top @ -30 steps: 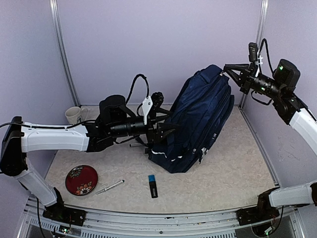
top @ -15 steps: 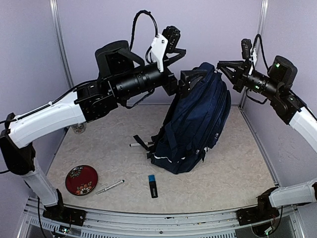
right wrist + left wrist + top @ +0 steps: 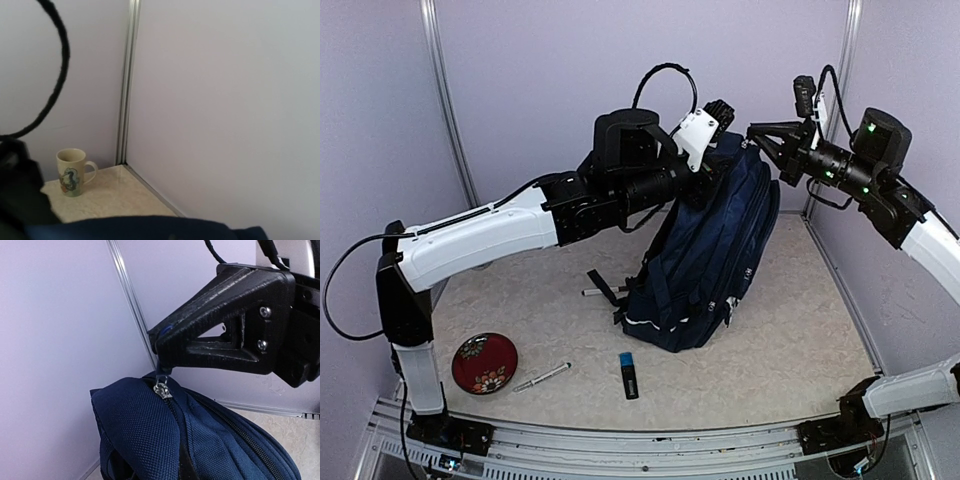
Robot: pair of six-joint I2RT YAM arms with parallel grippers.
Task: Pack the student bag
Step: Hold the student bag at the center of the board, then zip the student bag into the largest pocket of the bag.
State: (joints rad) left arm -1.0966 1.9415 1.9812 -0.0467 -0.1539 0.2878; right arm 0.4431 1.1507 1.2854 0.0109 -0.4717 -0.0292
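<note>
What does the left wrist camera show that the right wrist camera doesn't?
Only the left wrist: the right pincer shut on the zipper pull atop the student bag. Only the right wrist: a mug standing by the corner, and a looping black cable. Both: the bag's navy fabric, the table, lilac walls and a metal corner post.

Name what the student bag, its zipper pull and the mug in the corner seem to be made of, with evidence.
The student bag looks like woven synthetic fabric, perhaps nylon or polyester: it is matte navy with a visible grid weave. Its zipper pull seems to be metal, from its silvery glint. The mug is probably glazed ceramic: it has a smooth cream surface with a printed picture.
</note>
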